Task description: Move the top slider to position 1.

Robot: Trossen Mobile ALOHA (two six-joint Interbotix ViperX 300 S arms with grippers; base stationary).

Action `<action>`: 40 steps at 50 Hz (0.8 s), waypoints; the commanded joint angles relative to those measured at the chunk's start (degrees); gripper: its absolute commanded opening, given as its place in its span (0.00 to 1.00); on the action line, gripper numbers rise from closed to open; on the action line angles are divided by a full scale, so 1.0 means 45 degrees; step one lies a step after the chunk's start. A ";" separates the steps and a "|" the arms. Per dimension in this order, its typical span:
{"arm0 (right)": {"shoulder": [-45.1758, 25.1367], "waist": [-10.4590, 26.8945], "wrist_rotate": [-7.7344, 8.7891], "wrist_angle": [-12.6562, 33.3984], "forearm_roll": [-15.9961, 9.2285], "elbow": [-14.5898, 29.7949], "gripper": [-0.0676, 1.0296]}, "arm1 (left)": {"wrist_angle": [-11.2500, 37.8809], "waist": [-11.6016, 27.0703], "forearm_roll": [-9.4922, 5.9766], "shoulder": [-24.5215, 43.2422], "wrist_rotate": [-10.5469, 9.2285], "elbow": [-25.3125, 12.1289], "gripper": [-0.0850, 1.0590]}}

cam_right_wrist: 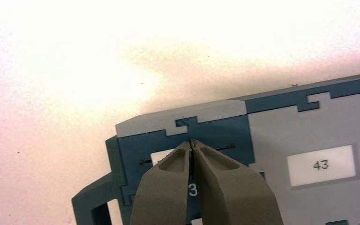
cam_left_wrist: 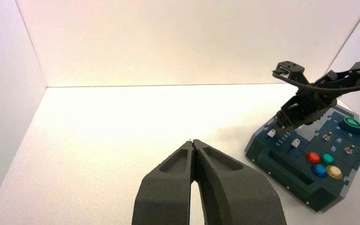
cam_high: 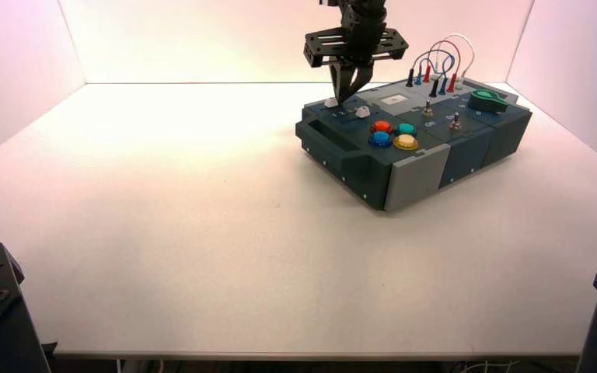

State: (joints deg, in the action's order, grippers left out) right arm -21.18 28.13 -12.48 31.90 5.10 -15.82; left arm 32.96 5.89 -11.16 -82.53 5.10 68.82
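The dark teal box stands at the back right of the table. Its top slider is a small white knob on a thin dark track, and it also shows from above. My right gripper is shut with its tips on the track, right beside the knob. One of its fingers covers part of the knob. Between the fingers a white "3" reads plainly; position 1 is hidden behind them. My left gripper is shut on nothing, held over bare table far from the box.
A second white slider knob sits nearer the round coloured buttons. A small display reads "43". Toggle switches, a green knob and looped wires fill the box's far side. White walls enclose the table.
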 commanded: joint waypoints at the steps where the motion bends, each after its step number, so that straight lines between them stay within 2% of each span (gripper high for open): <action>1: 0.0176 0.0137 0.0000 -0.0039 -0.0156 0.0254 0.04 | -0.0156 -0.0078 -0.0020 0.0176 0.0000 -0.0234 0.05; 27: -0.0117 0.0664 0.0000 0.0059 -0.0332 0.0371 0.04 | -0.0156 -0.0059 0.0000 0.0176 0.0000 -0.0234 0.05; 40: -0.0117 0.0605 0.0020 0.0117 -0.0156 0.0391 0.04 | -0.0156 -0.0078 0.0039 0.0176 0.0020 -0.0215 0.05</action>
State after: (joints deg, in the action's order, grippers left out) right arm -22.24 29.79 -12.48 32.26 4.31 -14.77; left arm 32.87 5.89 -11.16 -82.53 5.01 68.82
